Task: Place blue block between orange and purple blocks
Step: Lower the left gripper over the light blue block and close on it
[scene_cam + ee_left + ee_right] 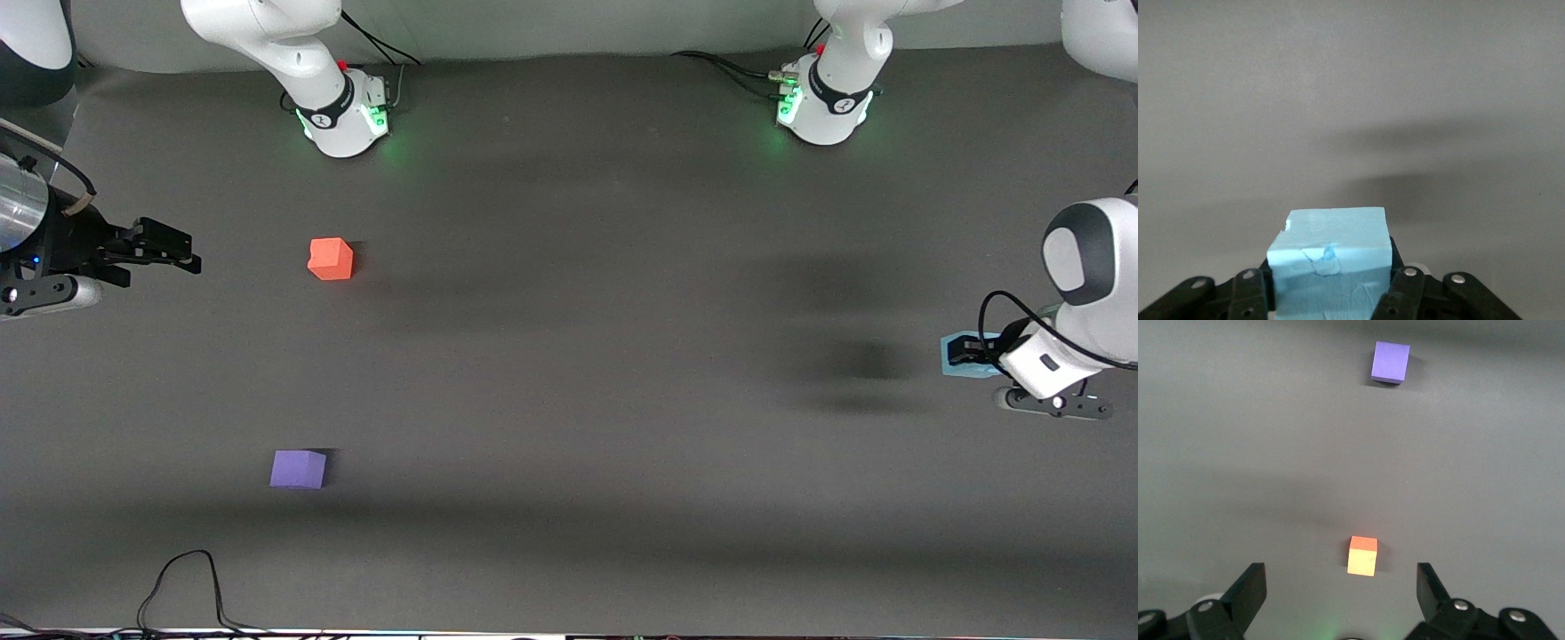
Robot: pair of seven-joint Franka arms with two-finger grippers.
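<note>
- At the left arm's end of the table, the left gripper [965, 351] holds the blue block [971, 356]. From the front, you see only a bit of light blue peeking out around the black fingers.
- Up close in the left wrist view, the blue block [1330, 260] fills the space between the two black fingers [1403, 293], which press on both of its sides. It is lifted up off the table.
- The blue block is a light sky-blue cube. Its face has a small crack and a chipped corner, which only the left wrist view shows. It looks soft and dull, like foam.
- Over at the right arm's end, the right gripper [169, 247] waits above the table with nothing in it. In the right wrist view, the right gripper [1341, 590] has its fingers spread wide apart.
- The orange block [331, 259] sits on the dark gray table [622, 400]. The purple block [298, 468] sits nearer to the front camera than the orange one, well apart from it.
- In the right wrist view, the orange block [1363, 555] shows a pale yellow-looking side, and the purple block [1390, 362] lies farther off.
- Both are small, dull cubes with flat sides. The table cover looks smooth and dull.
</note>
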